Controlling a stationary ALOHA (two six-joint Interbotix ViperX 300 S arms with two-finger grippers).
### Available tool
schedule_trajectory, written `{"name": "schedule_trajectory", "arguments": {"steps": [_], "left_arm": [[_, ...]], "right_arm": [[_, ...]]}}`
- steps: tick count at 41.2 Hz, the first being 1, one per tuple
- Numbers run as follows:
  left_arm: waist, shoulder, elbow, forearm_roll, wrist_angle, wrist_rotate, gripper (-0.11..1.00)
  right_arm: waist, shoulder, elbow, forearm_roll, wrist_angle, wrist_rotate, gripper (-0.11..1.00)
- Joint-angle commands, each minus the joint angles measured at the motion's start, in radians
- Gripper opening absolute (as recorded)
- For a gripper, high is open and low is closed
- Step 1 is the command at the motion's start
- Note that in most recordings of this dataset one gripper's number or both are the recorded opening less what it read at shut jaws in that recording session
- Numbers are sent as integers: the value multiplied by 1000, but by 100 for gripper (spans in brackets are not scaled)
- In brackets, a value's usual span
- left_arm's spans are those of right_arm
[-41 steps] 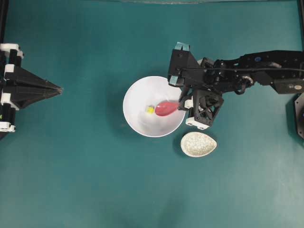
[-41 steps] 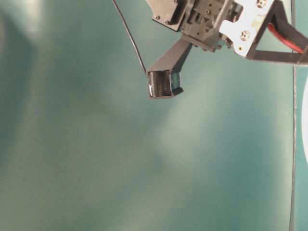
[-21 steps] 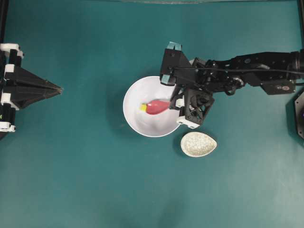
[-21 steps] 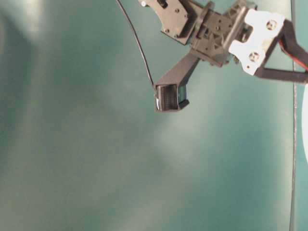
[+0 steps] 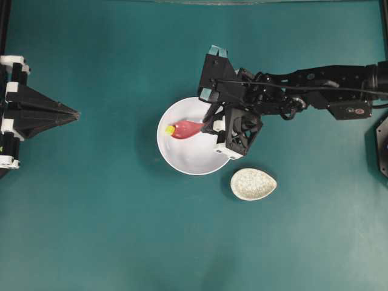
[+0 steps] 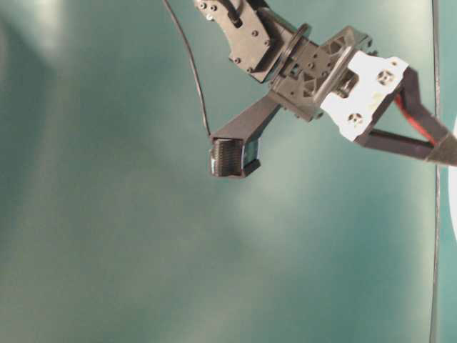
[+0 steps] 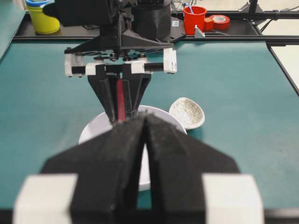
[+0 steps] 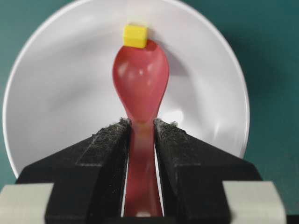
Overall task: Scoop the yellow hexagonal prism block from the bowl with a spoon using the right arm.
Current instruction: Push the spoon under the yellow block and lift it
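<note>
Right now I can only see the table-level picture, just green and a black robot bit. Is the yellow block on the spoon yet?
Observer: Not yet. The right wrist view shows the yellow block sitting at the very tip of the spoon, not in its head.
Operator: Is it still in the bowl?
Observer: Yes. From overhead, the block lies against the bowl's inside wall on the side away from the right gripper.
Operator: Is the spoon held tight?
Observer: The right gripper is shut on the spoon's handle, with a pad on each side.
Operator: What's the other arm doing?
Observer: The left gripper is shut, far from the bowl at the table's edge.
</note>
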Motion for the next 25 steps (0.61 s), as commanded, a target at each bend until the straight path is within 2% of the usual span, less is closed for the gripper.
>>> {"name": "schedule_trajectory", "arguments": {"steps": [1,11,25], "left_arm": [[0,8,-20,2,-9,2,0],[2,8,-20,2,-9,2,0],[2,8,-20,2,-9,2,0]], "right_arm": [[5,-25,-26,5,-12,0,24],[15,-71,-14,5,-54,0,24],[48,-175,66,2,-209,-2,24]]}}
